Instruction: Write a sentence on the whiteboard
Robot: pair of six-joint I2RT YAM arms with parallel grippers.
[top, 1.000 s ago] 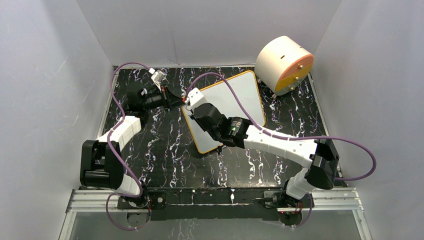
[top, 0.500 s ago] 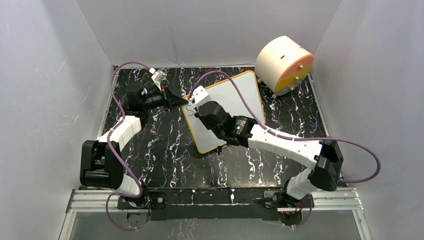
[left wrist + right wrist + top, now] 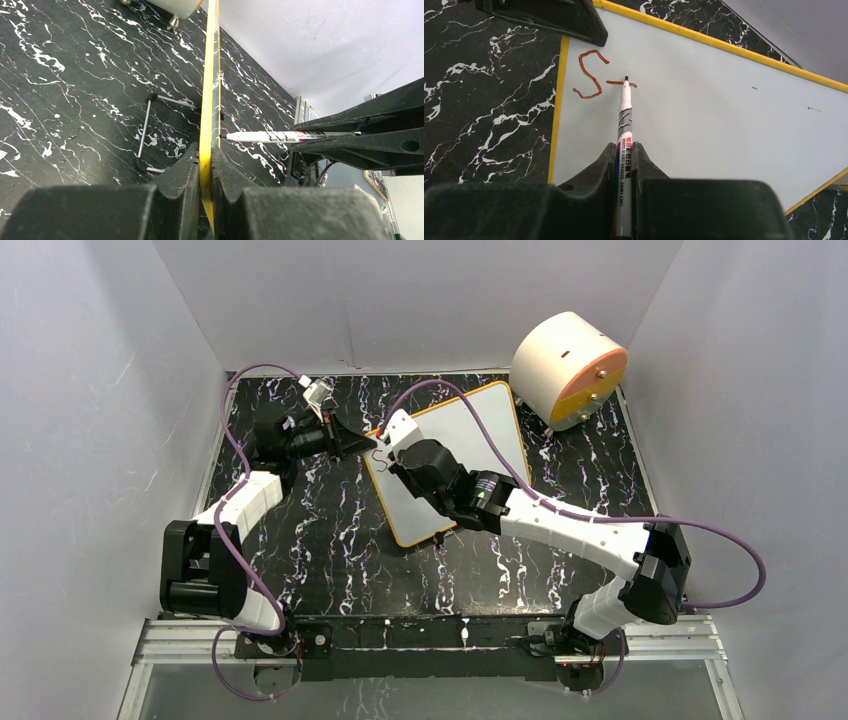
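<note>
Now for the t's stem, just ahead of the right tool (image 3: 626,146).
That tool grips the marker (image 3: 625,115), tip just off the whiteboard (image 3: 724,110); left tool (image 3: 205,150) clamps its frame (image 3: 210,75): press lightly, brace firmly.

Left pincer (image 3: 205,161) and right pincer (image 3: 625,150) both clamped tight, tips close together.

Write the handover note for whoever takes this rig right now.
Left gripper: shut on the whiteboard's yellow-framed edge.
Right gripper: shut on the marker, its tip just off the board.
Whiteboard: around the middle of the black table, apart from the drum.
Done: an "S" and one short horizontal stroke beside it, near the clamped corner.
Left: everything after that.
</note>
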